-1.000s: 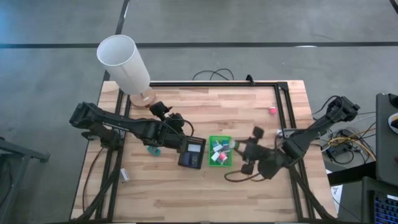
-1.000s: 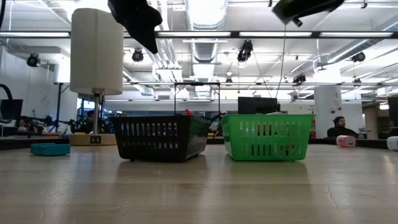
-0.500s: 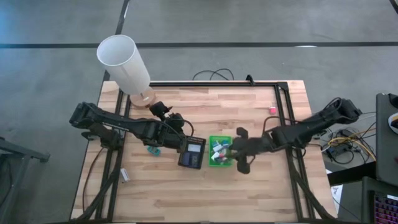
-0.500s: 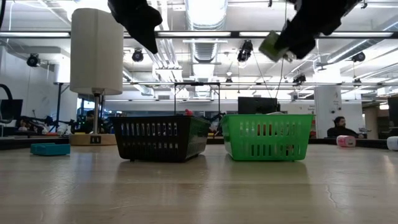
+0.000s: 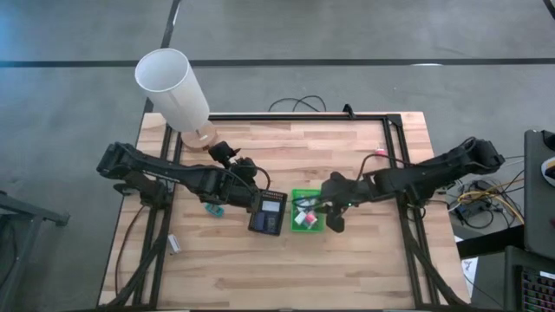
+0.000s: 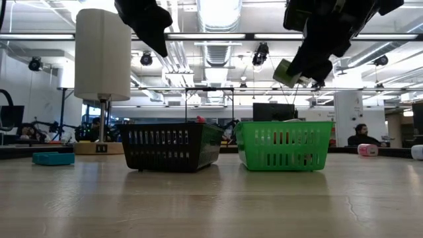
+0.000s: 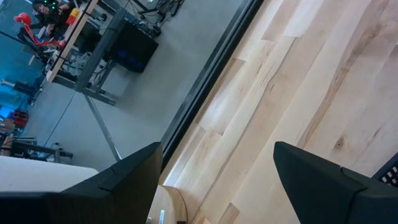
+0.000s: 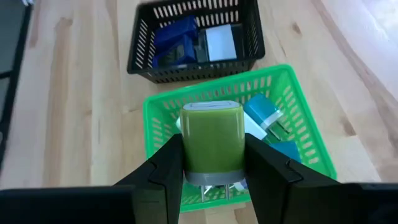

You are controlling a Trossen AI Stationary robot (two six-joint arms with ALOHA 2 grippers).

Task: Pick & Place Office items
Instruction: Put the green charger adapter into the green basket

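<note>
My right gripper (image 8: 212, 149) is shut on an olive-green block (image 8: 211, 121) with a grey end. It hangs above the bright green tray (image 5: 306, 224), which holds teal and white items (image 8: 264, 115). Left of it stands the black tray (image 5: 267, 213) with dark-blue and white items (image 8: 186, 43). Both trays rest flat on the wooden table. My left gripper (image 5: 250, 192) hovers open just left of the black tray, high above the table in the low view (image 6: 147, 23). My right gripper pinches the green block's two opposite sides (image 8: 189, 149) between its two fingers. The fingers slant down from the table's right. The block is lifted clear above the green tray (image 6: 284, 145), tilted, its grey end (image 8: 211, 179) toward the wrist.
A tall white lampshade (image 5: 172, 85) on a wooden base stands at the far left corner. A teal item (image 5: 212, 209) lies under the left arm. A pink item (image 5: 379, 153) lies far right. A black frame (image 5: 395, 165) runs along the table's far and right sides.
My right gripper has swung toward the table's left and sunk, carrying the green block from beyond the green tray's right side to above the tray. Its wrist has rolled and tipped further down. The block stays in its fingers.
</note>
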